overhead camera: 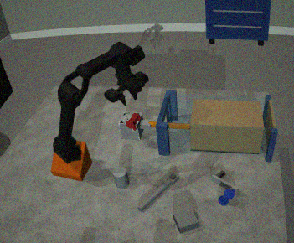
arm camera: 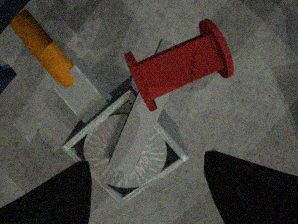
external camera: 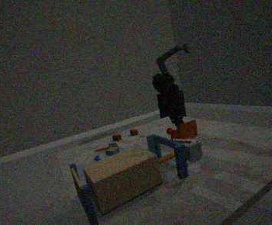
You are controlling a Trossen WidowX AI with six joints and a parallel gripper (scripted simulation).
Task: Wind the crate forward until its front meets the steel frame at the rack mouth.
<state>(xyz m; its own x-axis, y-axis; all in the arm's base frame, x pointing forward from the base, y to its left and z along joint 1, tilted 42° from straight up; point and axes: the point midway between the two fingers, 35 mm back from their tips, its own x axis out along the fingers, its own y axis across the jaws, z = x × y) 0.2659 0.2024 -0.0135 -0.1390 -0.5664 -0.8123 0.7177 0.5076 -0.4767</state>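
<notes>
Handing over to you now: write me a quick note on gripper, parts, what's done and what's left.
Gripper: open, empty, above the winch.
Handle: on top of the winch; key seating can't be seen.
Crate: flat, strap running to it.
Done: handle placed on winch.
Left: close the gap to the blue frame, keeping the crate flat, then move clear.
</notes>
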